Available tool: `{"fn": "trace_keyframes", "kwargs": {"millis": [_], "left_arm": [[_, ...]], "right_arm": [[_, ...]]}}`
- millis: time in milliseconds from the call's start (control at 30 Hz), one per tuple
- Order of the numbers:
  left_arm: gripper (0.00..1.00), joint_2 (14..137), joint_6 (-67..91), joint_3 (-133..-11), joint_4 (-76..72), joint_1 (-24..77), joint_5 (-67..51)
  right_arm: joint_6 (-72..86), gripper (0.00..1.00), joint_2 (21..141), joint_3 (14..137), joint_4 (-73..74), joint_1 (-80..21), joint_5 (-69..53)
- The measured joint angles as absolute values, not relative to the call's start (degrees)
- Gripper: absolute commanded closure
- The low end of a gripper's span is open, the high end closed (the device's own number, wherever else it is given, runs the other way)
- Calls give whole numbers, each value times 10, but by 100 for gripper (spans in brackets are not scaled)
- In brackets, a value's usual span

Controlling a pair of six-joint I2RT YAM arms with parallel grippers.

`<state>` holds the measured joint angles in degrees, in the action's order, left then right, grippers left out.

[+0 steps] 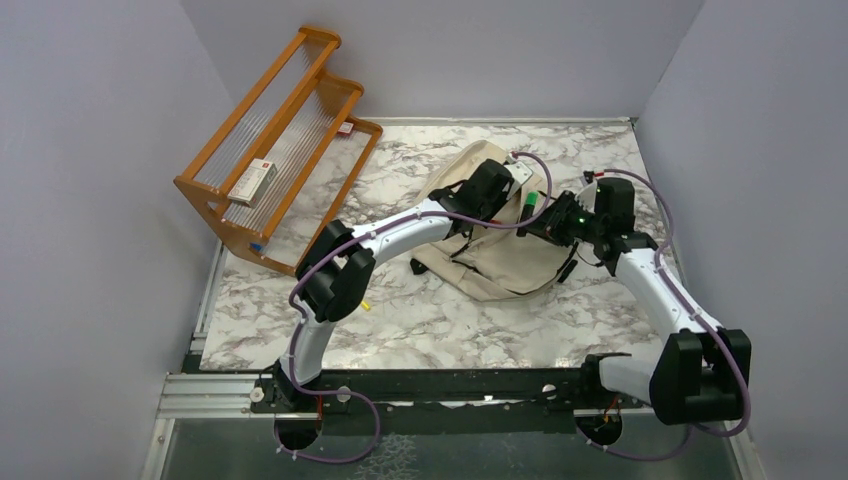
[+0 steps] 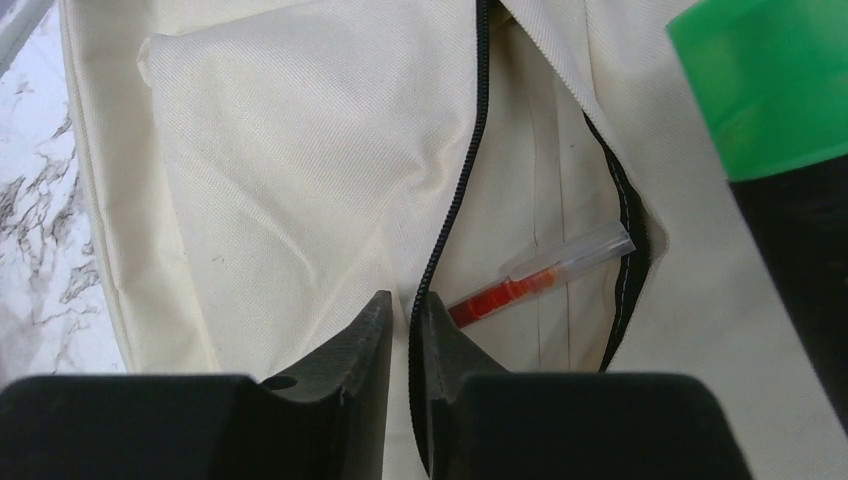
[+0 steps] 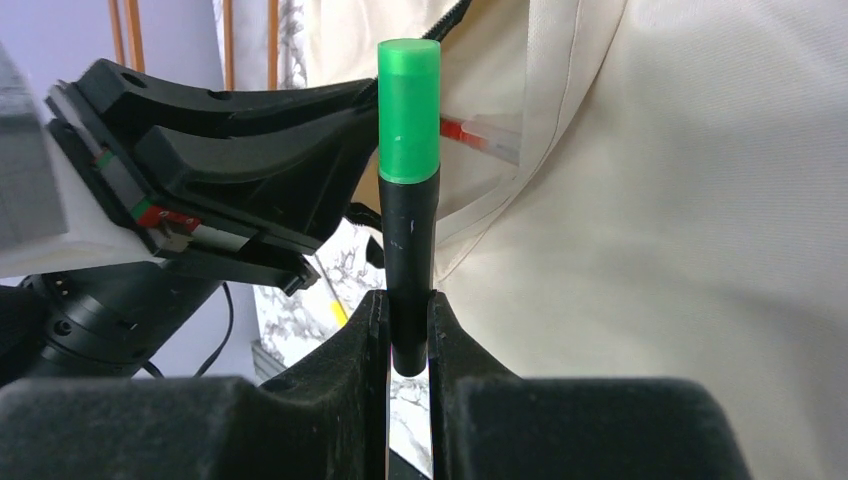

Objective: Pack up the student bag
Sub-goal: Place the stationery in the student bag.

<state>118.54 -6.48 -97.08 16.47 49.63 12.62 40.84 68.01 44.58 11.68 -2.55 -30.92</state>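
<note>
Soft overhead light is laying faint shadows on the desk [image 1: 450, 320]. Right of the left gripper [image 2: 403, 305] the green-capped marker [image 2: 770, 80] is blurring, while the student bag [image 2: 300, 150] is showing bright and sharp.

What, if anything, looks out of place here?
Little stands out. A small yellow stick lies loose on the table, left of the bag, not packed. Nothing looks spilled or torn.
</note>
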Motion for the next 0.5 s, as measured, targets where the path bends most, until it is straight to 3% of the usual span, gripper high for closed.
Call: {"fn": "trace_keyframes", "kwargs": {"millis": [267,500], "left_arm": [[100,1184,-47,-971,165,496,124],[100,1176,-28,-971,165,496,116]], "right_arm": [[425,100,743,432,93,-28,-357],[441,100,784,430,64,-49,-385]]}}
